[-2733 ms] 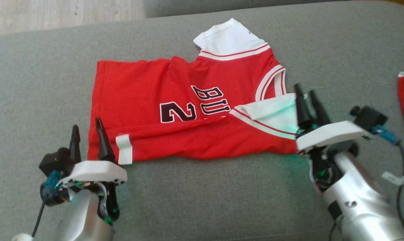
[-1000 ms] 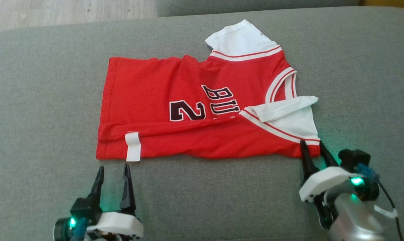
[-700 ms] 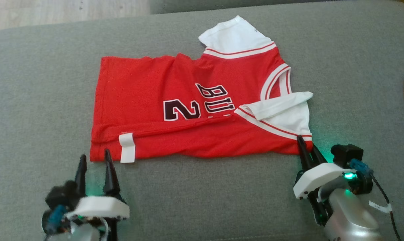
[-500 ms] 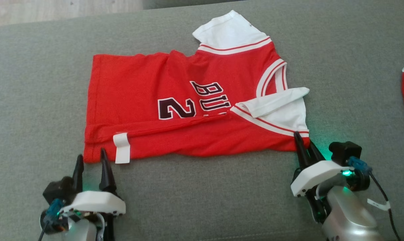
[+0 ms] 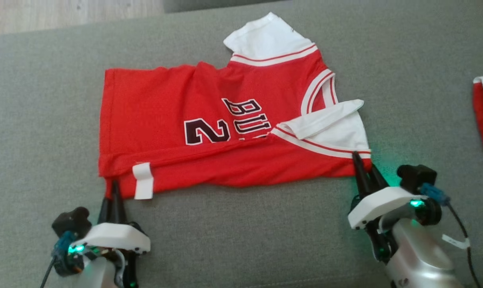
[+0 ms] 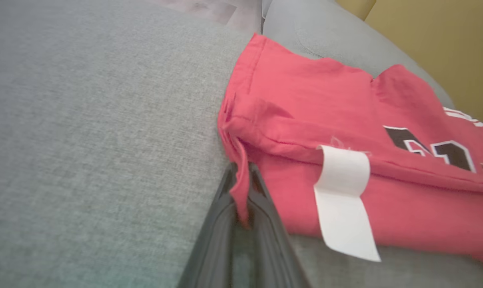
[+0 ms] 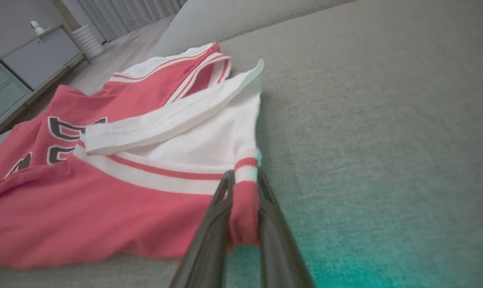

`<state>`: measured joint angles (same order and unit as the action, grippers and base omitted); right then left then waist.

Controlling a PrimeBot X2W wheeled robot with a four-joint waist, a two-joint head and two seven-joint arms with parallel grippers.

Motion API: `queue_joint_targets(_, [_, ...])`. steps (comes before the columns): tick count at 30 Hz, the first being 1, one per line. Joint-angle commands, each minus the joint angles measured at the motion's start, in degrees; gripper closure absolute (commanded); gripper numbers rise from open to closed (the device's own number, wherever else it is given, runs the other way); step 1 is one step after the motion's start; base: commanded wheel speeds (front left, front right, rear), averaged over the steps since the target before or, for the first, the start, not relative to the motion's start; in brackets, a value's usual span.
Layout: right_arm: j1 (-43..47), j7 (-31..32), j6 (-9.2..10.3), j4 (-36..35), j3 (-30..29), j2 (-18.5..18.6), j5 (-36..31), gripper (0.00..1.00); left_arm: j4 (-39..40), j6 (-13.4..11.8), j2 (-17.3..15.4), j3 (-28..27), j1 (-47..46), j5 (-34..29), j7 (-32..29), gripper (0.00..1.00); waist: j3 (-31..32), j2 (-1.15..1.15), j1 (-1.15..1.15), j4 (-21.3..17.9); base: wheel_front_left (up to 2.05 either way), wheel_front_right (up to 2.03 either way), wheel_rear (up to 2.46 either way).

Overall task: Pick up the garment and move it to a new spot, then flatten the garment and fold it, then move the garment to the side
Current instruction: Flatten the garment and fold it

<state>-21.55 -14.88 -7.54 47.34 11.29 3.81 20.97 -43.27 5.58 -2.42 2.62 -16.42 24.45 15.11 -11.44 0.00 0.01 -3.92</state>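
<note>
With the left gripper (image 5: 112, 189) clamped on the garment's (image 5: 225, 120) hem corner and the right gripper (image 5: 364, 164) pinching its shoulder corner, both should lift evenly, holding the near edge taut.

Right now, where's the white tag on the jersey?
Head view, lower left: the white tag lies on the near edge of the jersey, just right of the left gripper.

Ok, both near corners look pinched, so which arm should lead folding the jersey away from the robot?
Right, probably. The right gripper is shut on a thick bunch of cloth at the sleeve-side corner of the jersey. The left gripper pinches only a thin sliver of hem, which may slip. Move both together.
</note>
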Motion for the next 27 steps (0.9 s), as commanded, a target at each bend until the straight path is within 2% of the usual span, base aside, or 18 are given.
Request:
queue_joint_targets(1, [0.29,-0.12,0.05,-1.47,0.65,0.64,0.91,1.0,0.82,0.48,-0.46,-0.62,-0.68,0.23,-0.11,1.0,1.27,0.0,-0.01,0.17,0.0,0.0,0.0])
queue_joint_targets(6, [-2.66,-0.12,0.05,-2.58,0.42,2.57,4.08,1.0,4.74,1.1,-0.45,-3.49,-1.88,-0.32,-0.11,1.0,5.93,0.0,-0.01,0.42,0.0,0.0,0.0])
queue_joint_targets(12, [-5.87,0.82,0.05,-1.72,3.93,6.44,8.47,1.0,6.04,1.42,-0.45,-7.01,-0.91,-2.7,-0.11,1.0,10.77,0.0,-0.01,0.23,0.0,0.0,0.0])
queue_joint_targets(20, [1.43,3.26,0.05,-2.29,7.07,10.77,14.67,1.0,2.75,0.91,-0.45,-4.78,7.39,0.75,-0.11,1.0,11.24,0.0,-0.01,-0.34,0.0,0.0,0.0])
queue_joint_targets(21, [2.3,3.25,0.05,-2.25,7.19,10.93,15.14,0.54,2.73,0.59,-0.45,-4.3,8.08,1.07,-0.11,0.61,10.91,0.0,-0.01,-0.4,0.0,0.0,0.0])
queue_joint_targets(22, [3.01,3.17,0.05,-2.17,7.3,11.0,15.49,0.0,2.66,0.24,-0.45,-3.82,8.58,1.36,-0.11,0.0,10.61,0.0,-0.01,-0.41,0.0,0.0,0.0])
queue_joint_targets(27, [3.07,1.56,0.05,-2.41,8.01,11.36,14.12,0.0,4.49,-1.55,-0.45,-2.46,6.99,-0.53,-0.11,0.0,8.07,0.0,-0.01,-0.07,0.0,0.0,0.0])
